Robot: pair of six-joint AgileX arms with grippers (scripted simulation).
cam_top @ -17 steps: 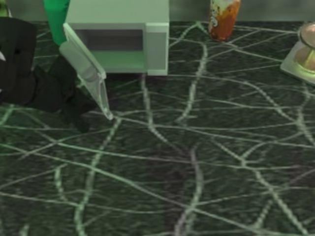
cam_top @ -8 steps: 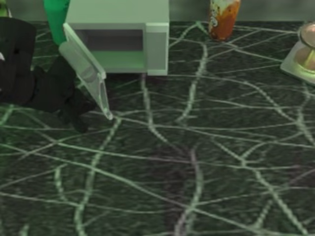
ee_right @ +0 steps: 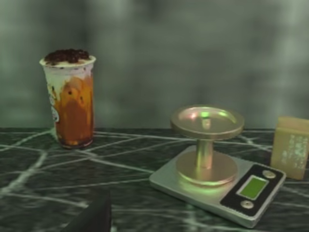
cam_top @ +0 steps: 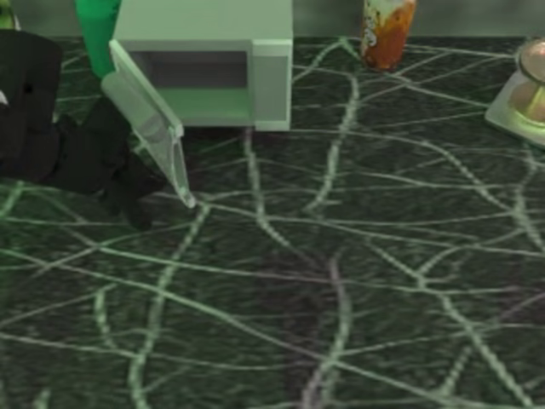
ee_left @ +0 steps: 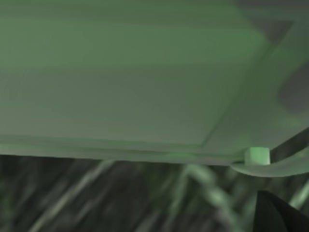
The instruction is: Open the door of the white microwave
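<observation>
In the top view, the small pale white boxy microwave [cam_top: 204,64] stands at the back left of the dark, pale-veined table [cam_top: 358,281]. Its flat white-framed door with the greyish translucent window [cam_top: 146,119] is swung wide open, slanting forward from its hinge side, so the grey inner cavity shows. The left arm's black tool [cam_top: 128,189] sits just beside the outer face of the door, on the far side from the cavity and near the door's free edge; I cannot tell whether its fingers are apart or together. A green bottle [cam_top: 98,34] stands behind the tool, next to the microwave. Well off to the tool's right are a cup of orange-brown drink [cam_top: 385,32] and a silver kitchen scale [cam_top: 519,102].

The left wrist view is filled by the door's pale panel [ee_left: 120,77], with its handle strip [ee_left: 275,166] curving at the edge and table below; one dark fingertip [ee_left: 277,215] shows in the corner.

The right wrist view shows the cup [ee_right: 71,99], the scale [ee_right: 217,174] and a tan box [ee_right: 291,147] on the table. Of the right tool itself, one dark fingertip shows at the bottom left.
</observation>
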